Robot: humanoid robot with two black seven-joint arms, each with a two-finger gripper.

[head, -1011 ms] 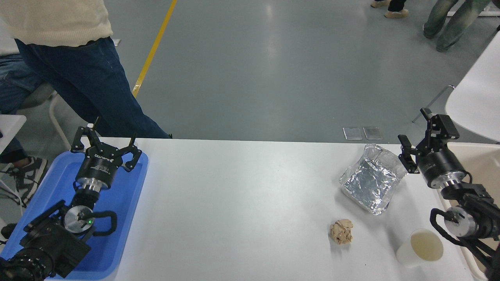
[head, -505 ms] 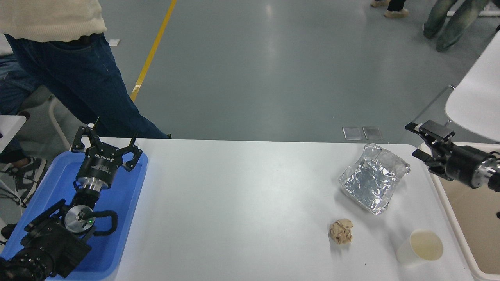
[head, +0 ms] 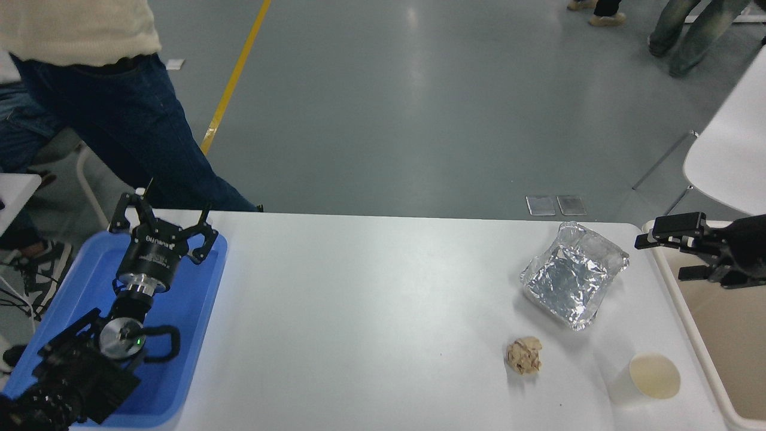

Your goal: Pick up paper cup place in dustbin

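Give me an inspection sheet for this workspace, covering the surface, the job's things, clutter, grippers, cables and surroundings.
Surface: white table, no spills seen.
Job's things: paper cup upright near the right front corner, not held; dustbin beside the table's right edge, visible part empty.
Clutter: foil tray behind the cup; tan paper wad left of the cup; blue tray at the table's left end.
Grippers: left gripper open, over the blue tray; right gripper open, empty, over the dustbin's far end, well away from the cup.
Cables: black loop on the left arm; cords on the floor at far left.
Surroundings: person standing at the far left; white chair at right.
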